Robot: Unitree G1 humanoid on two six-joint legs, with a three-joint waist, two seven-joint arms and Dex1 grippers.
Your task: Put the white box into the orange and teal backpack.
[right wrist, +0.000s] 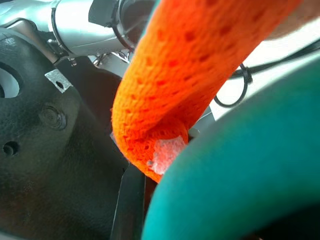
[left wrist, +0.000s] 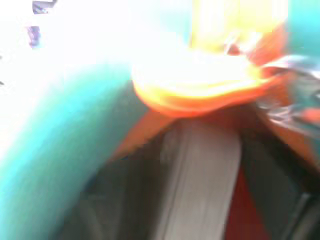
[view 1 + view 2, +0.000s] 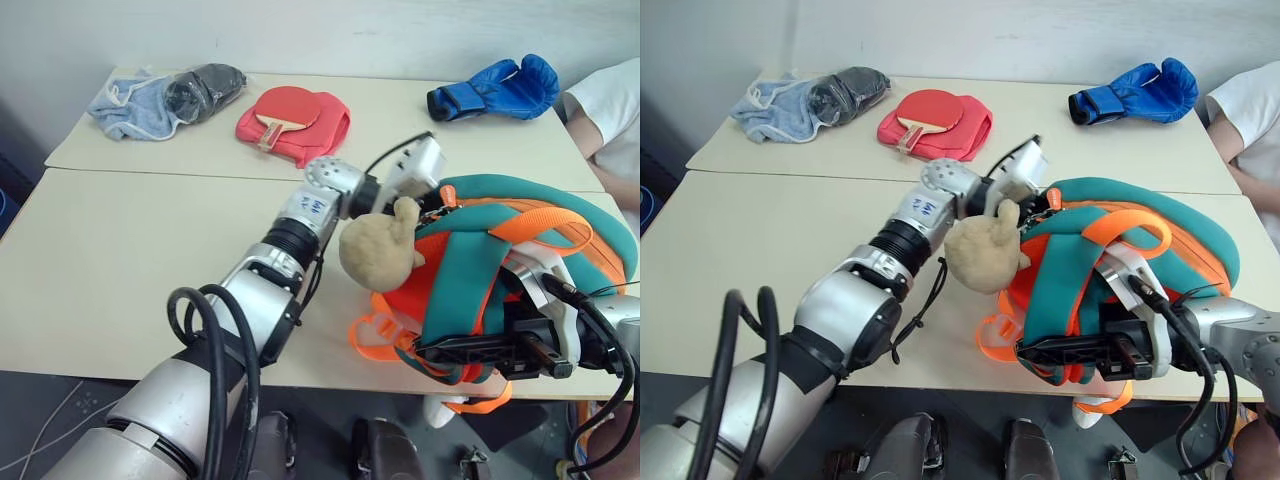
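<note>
At the near right bench edge, the right tool [image 3: 1035, 352] clenches the floppy orange and teal backpack [image 3: 1140, 250]; the left tool is partly open, though whether its fingers are moving I cannot tell. The white box [image 2: 200, 185], stiff and light, sits inside.

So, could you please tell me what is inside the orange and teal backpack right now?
The left end effector reaches into the top of the orange and teal backpack. The left wrist view shows a pale, flat shape inside, probably the white box, though blurred. The rest of the interior is covered by fabric.
</note>
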